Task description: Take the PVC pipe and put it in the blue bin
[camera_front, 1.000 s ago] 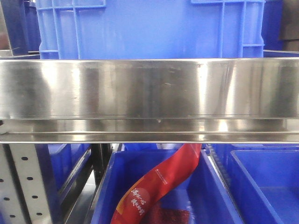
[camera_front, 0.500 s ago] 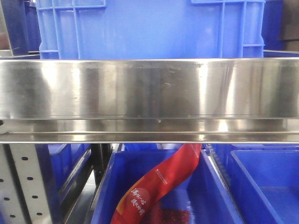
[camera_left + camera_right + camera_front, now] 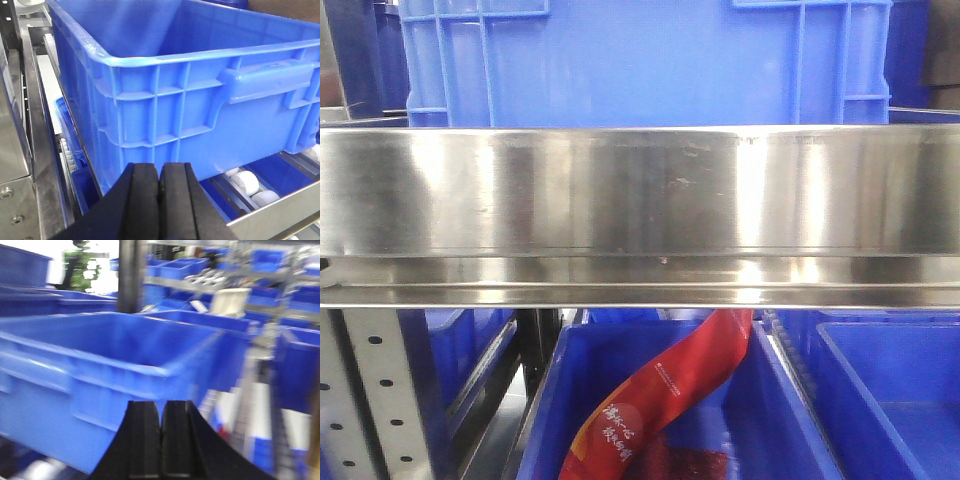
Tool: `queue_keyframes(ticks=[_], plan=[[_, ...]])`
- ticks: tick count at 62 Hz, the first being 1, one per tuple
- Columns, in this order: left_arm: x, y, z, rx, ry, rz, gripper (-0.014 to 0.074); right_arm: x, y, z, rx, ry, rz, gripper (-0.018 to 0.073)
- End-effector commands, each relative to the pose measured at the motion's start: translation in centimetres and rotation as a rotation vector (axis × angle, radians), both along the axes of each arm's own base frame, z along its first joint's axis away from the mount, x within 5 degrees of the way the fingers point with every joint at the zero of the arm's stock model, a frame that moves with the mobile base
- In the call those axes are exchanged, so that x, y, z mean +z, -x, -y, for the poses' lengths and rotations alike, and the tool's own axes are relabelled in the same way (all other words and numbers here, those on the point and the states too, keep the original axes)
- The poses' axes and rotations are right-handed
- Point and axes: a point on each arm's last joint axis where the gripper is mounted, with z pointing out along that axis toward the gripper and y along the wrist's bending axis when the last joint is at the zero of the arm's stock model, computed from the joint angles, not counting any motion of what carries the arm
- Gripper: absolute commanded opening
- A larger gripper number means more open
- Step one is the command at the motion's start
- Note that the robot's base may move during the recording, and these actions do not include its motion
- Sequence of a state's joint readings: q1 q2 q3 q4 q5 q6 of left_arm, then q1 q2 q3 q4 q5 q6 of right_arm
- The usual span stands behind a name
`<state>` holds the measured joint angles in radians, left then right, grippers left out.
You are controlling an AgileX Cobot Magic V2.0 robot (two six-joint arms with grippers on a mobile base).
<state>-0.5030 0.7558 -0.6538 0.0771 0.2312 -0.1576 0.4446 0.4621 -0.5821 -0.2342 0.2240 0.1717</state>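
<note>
The PVC pipe is out of view in every frame. A large blue bin [image 3: 640, 60] stands on the steel shelf above the rail in the front view. In the left wrist view this blue bin [image 3: 200, 100] fills the frame, its ribbed side just beyond my left gripper [image 3: 160, 175], which is shut with nothing between its black pads. The right wrist view is blurred; a blue bin [image 3: 100, 365] lies ahead of my right gripper [image 3: 161, 412], also shut and empty.
A broad steel shelf rail [image 3: 640, 190] crosses the front view. Below it sits another blue bin [image 3: 790, 400] holding a red packet [image 3: 660, 400]. White rollers [image 3: 245, 182] run under the bin. More blue bins on racks [image 3: 225, 270] stand behind.
The front view has shifted very slightly; the bin and rail sit almost where they were. Neither gripper shows in the earlier frames.
</note>
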Motion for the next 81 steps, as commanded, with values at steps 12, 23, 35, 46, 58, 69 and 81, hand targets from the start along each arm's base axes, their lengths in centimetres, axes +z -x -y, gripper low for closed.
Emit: queue_keyframes(ticks=[12,23,35,46,58,69,81], plan=[[0.3,0.1,0.0,0.002,0.023,0.020,-0.0111,-4.2,1.8,2.4,-0.208,-0.051,0.138,-0.0169],[0.3,0.1,0.0,0.002,0.023,0.020,-0.0111,-8.8,2.1,3.6,-0.368,-0.097,0.165,-0.0169],[0.3,0.1,0.0,0.002,0.023,0.020,-0.0111,-12.4,2.5,3.7,-0.389,-0.091,0.121,-0.0169],[0.3,0.1,0.0,0.002,0.023,0.020,-0.0111,-13.4,3.4,3.8,-0.386,-0.149,0.161,-0.0169],[0.4,0.0,0.0,0.001,0.030,0.031,-0.0111,-14.3,3.3,3.7,-0.383,-0.159,0.060,-0.0169],[0.4,0.0,0.0,0.001,0.031,0.033,-0.0111,-14.4,3.3,3.7,-0.383,-0.148,0.057,-0.0169],[0.4,0.0,0.0,0.001,0.031,0.033,-0.0111,-14.3,3.3,3.7,-0.385,-0.121,0.063,-0.0169]])
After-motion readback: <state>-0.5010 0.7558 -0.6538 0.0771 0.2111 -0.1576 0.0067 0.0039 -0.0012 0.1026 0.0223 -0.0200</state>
